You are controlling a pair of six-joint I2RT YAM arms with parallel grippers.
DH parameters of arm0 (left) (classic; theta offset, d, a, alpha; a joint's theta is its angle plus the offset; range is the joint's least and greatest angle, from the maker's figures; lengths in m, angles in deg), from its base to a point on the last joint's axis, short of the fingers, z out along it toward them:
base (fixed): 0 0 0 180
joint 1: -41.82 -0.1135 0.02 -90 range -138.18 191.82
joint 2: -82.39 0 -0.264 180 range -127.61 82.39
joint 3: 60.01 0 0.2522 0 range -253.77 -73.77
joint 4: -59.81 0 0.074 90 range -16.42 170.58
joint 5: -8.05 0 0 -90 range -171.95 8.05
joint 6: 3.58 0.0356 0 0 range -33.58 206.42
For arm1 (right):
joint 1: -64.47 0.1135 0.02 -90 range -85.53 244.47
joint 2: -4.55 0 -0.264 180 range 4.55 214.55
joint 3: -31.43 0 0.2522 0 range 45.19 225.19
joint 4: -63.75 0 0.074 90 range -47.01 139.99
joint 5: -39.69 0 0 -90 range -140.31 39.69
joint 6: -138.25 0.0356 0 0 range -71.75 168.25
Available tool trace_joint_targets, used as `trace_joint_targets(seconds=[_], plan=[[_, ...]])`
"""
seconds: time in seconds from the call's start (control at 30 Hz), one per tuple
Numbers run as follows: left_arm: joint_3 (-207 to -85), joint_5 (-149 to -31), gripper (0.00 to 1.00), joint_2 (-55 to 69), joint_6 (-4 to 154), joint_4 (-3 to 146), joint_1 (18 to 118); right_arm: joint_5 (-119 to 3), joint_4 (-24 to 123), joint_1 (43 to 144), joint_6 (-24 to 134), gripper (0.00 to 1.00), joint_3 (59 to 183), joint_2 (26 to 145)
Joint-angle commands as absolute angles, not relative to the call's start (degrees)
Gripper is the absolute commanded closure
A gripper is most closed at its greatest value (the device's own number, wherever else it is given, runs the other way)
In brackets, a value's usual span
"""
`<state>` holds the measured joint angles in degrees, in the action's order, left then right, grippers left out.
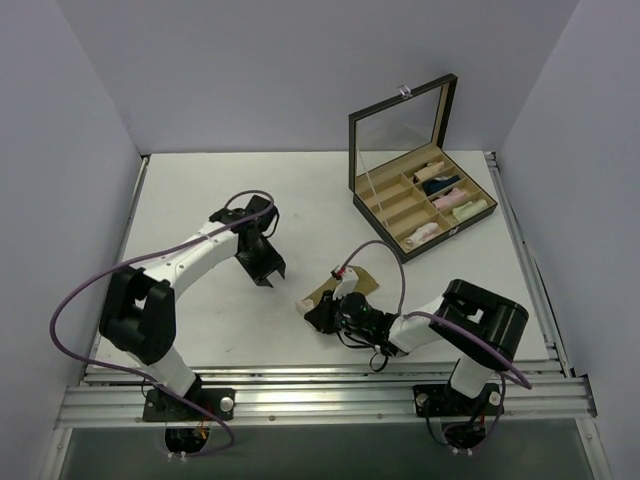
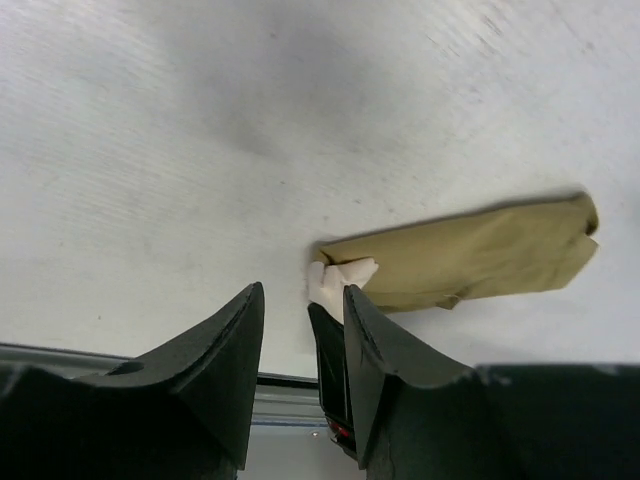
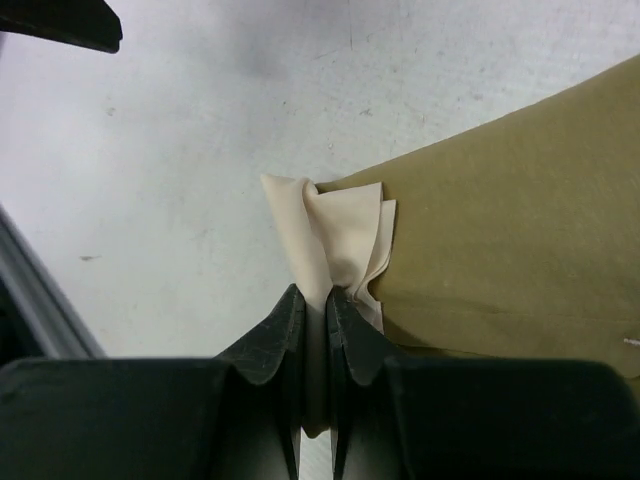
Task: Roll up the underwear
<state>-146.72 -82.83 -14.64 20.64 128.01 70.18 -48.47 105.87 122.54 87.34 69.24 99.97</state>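
The tan-beige underwear (image 3: pixel 500 250) lies flat on the white table, with its paler band (image 3: pixel 335 240) bunched at one end. My right gripper (image 3: pixel 317 300) is shut on that pale band, low on the table. In the top view the underwear (image 1: pixel 322 292) is partly hidden under the right gripper (image 1: pixel 322 312). My left gripper (image 1: pixel 265 270) is open and empty, to the left of the cloth. The left wrist view shows the underwear (image 2: pixel 470 255) just beyond the open left gripper (image 2: pixel 303 300). A white-and-pink roll (image 1: pixel 425 233) lies in the box.
An open black box (image 1: pixel 372 208) with a raised lid stands at the back right; its compartments hold several cloth rolls, among them a navy one (image 1: pixel 441 186) and a mint-green one (image 1: pixel 470 208). The metal rail (image 1: pixel 320 395) runs along the table's near edge.
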Motion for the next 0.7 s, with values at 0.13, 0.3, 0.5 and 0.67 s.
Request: trace_joint_targets(seconds=[0.13, 0.3, 0.5, 0.67], plan=[[-139.61, -86.76, 0.55, -11.13, 22.96, 113.51, 74.42, -54.98, 116.87, 119.23, 99.31, 1.0, 60.23, 105.97], [-134.08, -90.03, 0.56, -8.94, 24.45, 106.72, 76.18, -53.83, 122.49, 118.88, 102.04, 1.0, 57.85, 108.35], [-129.32, -92.75, 0.57, -7.35, 25.6, 100.22, 76.89, -52.86, 126.72, 118.79, 103.62, 1.0, 56.62, 110.63], [-129.31, -94.25, 0.57, -9.36, 27.35, 96.95, 77.06, -53.04, 129.52, 118.7, 104.41, 1.0, 56.09, 112.83]])
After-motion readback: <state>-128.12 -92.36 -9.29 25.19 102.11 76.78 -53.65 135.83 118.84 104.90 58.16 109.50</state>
